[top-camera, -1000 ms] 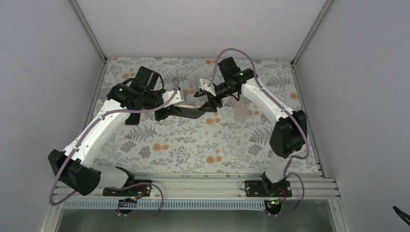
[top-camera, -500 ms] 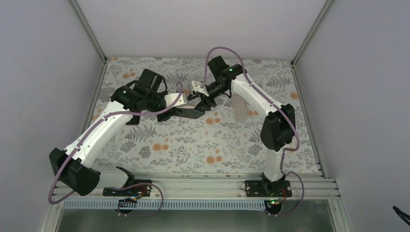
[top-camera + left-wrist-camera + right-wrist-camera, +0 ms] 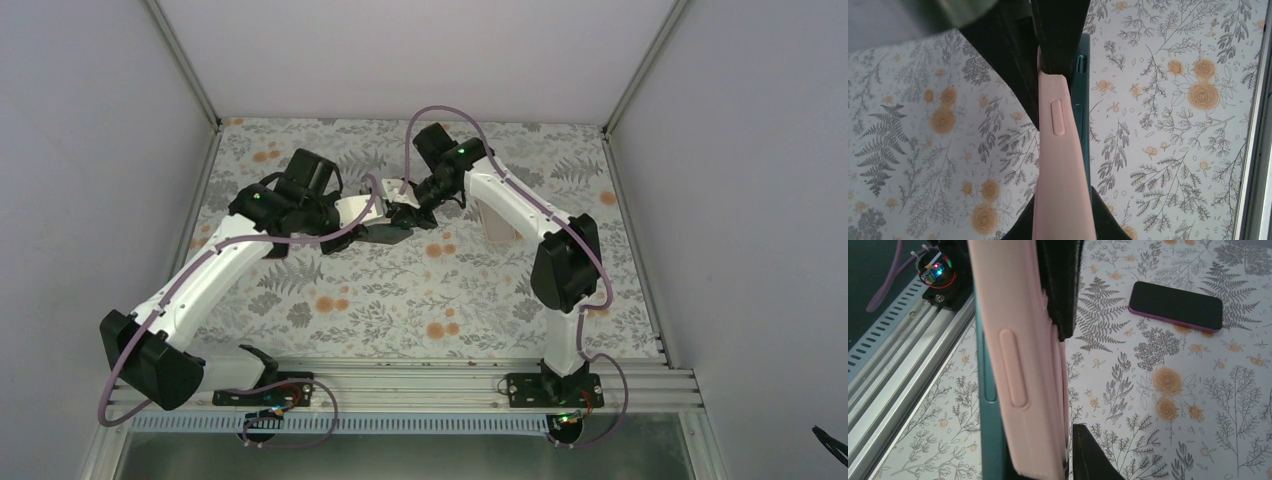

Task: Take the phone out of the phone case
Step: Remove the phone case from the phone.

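Note:
Both grippers hold the phone case [image 3: 1063, 165] edge-on above the floral table. It is a pale pink shell with a raised side button. The dark teal edge of the phone [image 3: 1084, 125] runs along one side of it, standing out of the shell. My left gripper [image 3: 1063, 225] is shut on the case at one end, with black fingers [image 3: 1108, 220] on both faces. My right gripper [image 3: 1048, 460] is shut on the opposite end of the case [image 3: 1018, 365], one black finger [image 3: 1093, 455] against its face and the phone's edge [image 3: 990, 430] on the far side. From above, the grippers [image 3: 365, 228] [image 3: 400, 212] meet mid-table.
A second black phone with a purple rim [image 3: 1175, 305] lies flat on the table under my left arm. A pale pink flat item [image 3: 495, 222] lies at the right behind my right arm. An aluminium rail [image 3: 898, 365] runs along the table's near edge.
My right gripper has moved left to the held case and closed on its free end. My left arm has hardly moved, still gripping.

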You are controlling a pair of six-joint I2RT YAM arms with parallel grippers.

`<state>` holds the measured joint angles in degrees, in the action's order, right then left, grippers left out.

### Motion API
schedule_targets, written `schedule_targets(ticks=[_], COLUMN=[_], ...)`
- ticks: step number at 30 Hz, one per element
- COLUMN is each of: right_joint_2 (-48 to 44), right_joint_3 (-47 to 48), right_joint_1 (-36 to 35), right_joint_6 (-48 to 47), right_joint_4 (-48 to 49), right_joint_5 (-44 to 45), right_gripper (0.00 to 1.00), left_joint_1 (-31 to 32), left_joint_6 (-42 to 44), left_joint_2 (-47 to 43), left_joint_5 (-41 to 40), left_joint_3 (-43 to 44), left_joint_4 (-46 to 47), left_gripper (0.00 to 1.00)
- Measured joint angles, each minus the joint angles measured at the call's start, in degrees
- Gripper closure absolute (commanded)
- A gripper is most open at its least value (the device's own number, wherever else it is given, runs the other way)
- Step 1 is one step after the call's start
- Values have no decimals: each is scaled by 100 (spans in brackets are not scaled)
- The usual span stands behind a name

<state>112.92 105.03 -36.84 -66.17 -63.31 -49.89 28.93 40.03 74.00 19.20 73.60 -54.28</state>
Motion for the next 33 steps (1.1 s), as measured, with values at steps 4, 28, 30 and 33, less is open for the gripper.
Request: schedule_targets(ticks=[4,28,30,33], right_joint_2=[0,-1099,-1172,-1329], right_joint_3=[0,-870,-903,-957], right_joint_1=[-37,317,317,306], right_joint_6=[0,3558,4146,5141], right_joint_4=[26,1836,2350,3128], right_joint_5=[76,-586,-273,597], right_gripper=[97,97,97,97], left_joint_1=[-44,-96,-87,-22], left_joint_6=[7,409,354,210], left_joint_2=[-13,-1622,-1488,-1283], left_joint_5=[-26,-929,-1051,-1207], left_joint_3=[-35,-944,-922,-922], left_joint_4=[50,4054,4288,4612], left_gripper=[82,0,0,0])
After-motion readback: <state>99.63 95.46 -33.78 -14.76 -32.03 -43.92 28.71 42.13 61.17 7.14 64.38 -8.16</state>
